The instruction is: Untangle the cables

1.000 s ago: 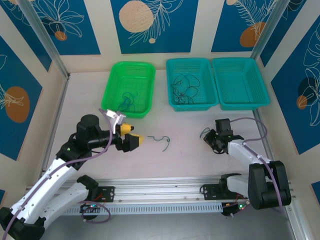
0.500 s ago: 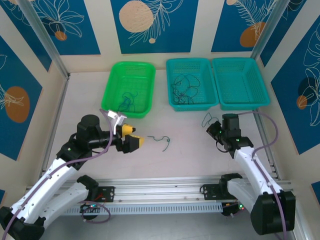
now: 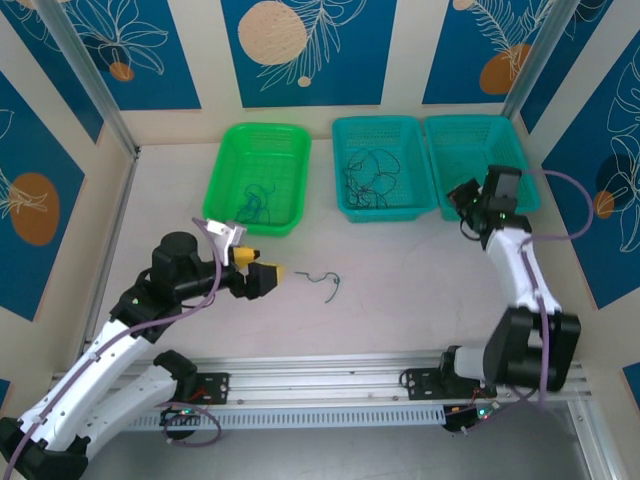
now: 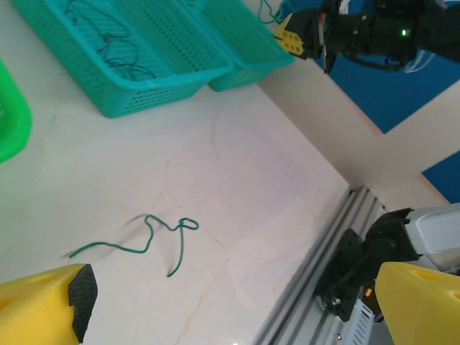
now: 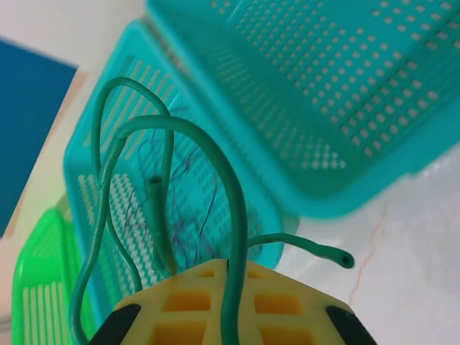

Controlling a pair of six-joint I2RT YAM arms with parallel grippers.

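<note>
Cables [image 3: 368, 180] are seen tangled in the middle teal basket [image 3: 345, 130]. A loose green cable [image 3: 322, 282] lies on open table [image 3: 400, 310], well apart from basket edges, near the released left gripper [image 3: 265, 277]. A second green cable [image 5: 238, 215] is clenched by the right gripper [image 3: 468, 197] at the right basket's [image 3: 500, 130] left rim.

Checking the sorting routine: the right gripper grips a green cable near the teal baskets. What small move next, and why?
Probably ease the right gripper a little farther over the right teal basket, then open. It is shut on the green cable, loose loops sticking out, and sits by that basket's near left corner, so releasing now might drop the cable on the rim or table.
</note>
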